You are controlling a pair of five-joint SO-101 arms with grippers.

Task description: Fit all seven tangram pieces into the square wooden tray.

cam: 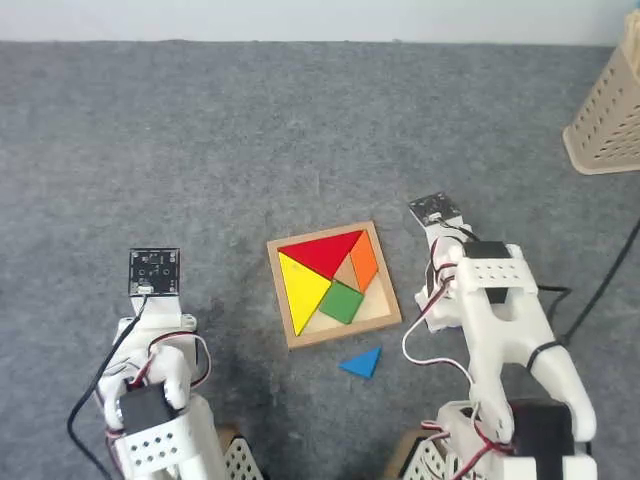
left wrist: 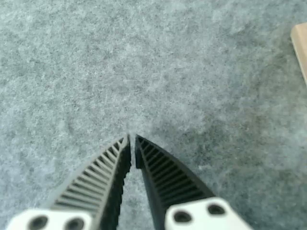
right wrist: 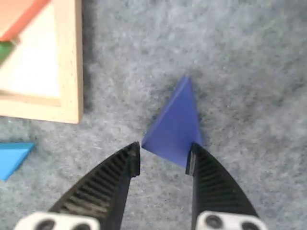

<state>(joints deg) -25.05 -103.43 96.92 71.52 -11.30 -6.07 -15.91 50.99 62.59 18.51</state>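
Note:
The square wooden tray (cam: 293,335) lies mid-table and holds a red triangle (cam: 322,253), a yellow triangle (cam: 301,283), an orange piece (cam: 364,262) and a green square (cam: 342,301). A light blue triangle (cam: 362,362) rests on the carpet just in front of the tray. A dark blue triangle (right wrist: 175,124) lies flat on the carpet beside the tray's corner (right wrist: 67,72). My right gripper (right wrist: 164,152) is open, with a finger on each side of the triangle's wide end. Left of the tray, my left gripper (left wrist: 132,140) is shut on nothing above bare carpet.
A beige perforated basket (cam: 610,110) stands at the far right edge. The right arm (cam: 495,300) stands close to the tray's right side, the left arm (cam: 150,400) at the front left. Grey carpet covers the table.

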